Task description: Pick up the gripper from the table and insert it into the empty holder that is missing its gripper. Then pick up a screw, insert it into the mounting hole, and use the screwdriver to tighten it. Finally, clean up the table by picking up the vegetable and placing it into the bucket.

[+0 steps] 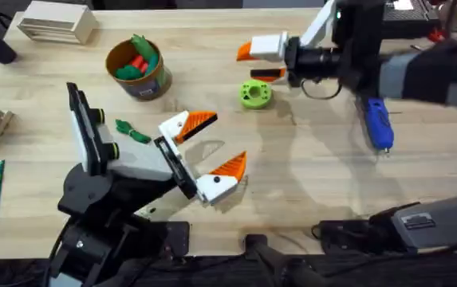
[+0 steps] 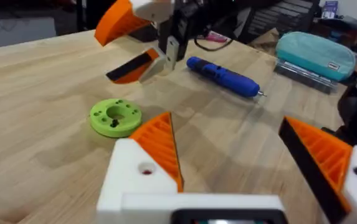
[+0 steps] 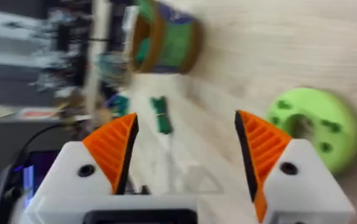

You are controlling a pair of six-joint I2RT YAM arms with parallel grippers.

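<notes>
I see my left gripper (image 1: 208, 151) low over the middle of the table (image 1: 308, 171), with its two orange pads spread wide apart and nothing between them. My right gripper (image 1: 254, 62) is out at the far side, turned on its side, its fingers apart too and holding nothing. Just beside it sits the green ring-shaped disc (image 1: 255, 94). The blue screwdriver (image 1: 378, 123) lies flat on the wood to the right, well apart from both grippers (its thin bit points toward me). The little dark green vegetable (image 1: 132, 131) lies on the table near my left arm. Behind it stands the brown-gold bucket (image 1: 150, 83) with red and green toy vegetables (image 1: 138, 62) inside.
</notes>
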